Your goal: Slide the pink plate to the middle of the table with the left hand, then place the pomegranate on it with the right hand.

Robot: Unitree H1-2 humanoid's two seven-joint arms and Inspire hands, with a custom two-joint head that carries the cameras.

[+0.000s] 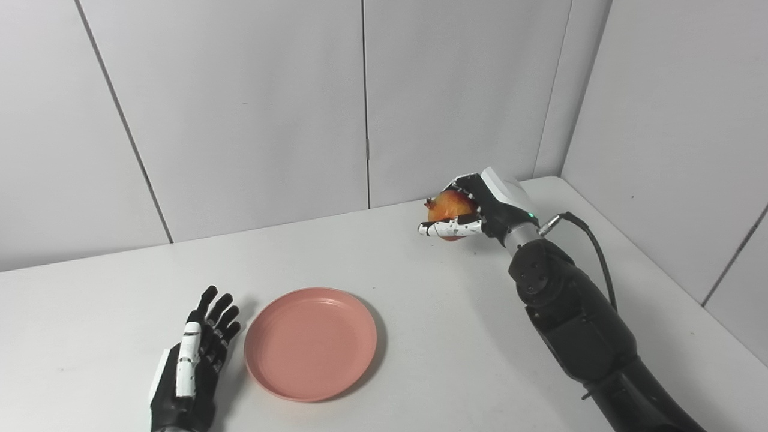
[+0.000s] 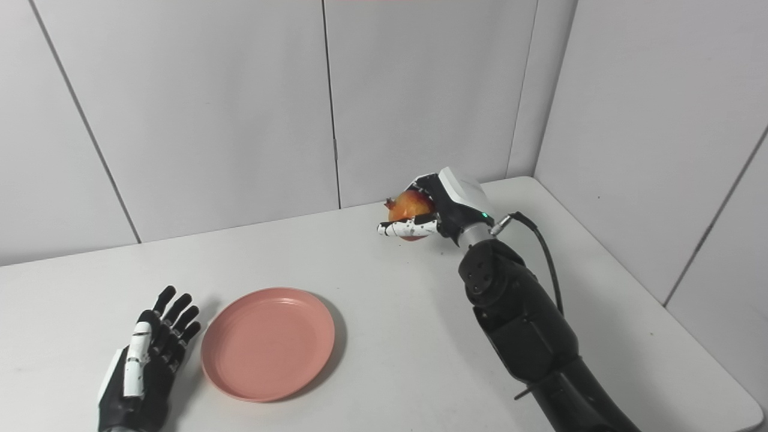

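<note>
The pink plate (image 1: 310, 342) lies flat on the white table (image 1: 432, 336), left of centre near the front. My left hand (image 1: 195, 360) rests on the table just left of the plate's rim, fingers straight and apart, holding nothing. At the back right, my right hand (image 1: 474, 210) is shut on the orange-red pomegranate (image 1: 449, 207), with fingers over its top and the thumb under it. The fruit seems raised slightly off the table, well to the right of and behind the plate.
Grey wall panels (image 1: 252, 108) close off the back and right side of the table. The table's right edge (image 2: 708, 354) runs diagonally toward the front. A black cable (image 1: 594, 246) loops from the right wrist.
</note>
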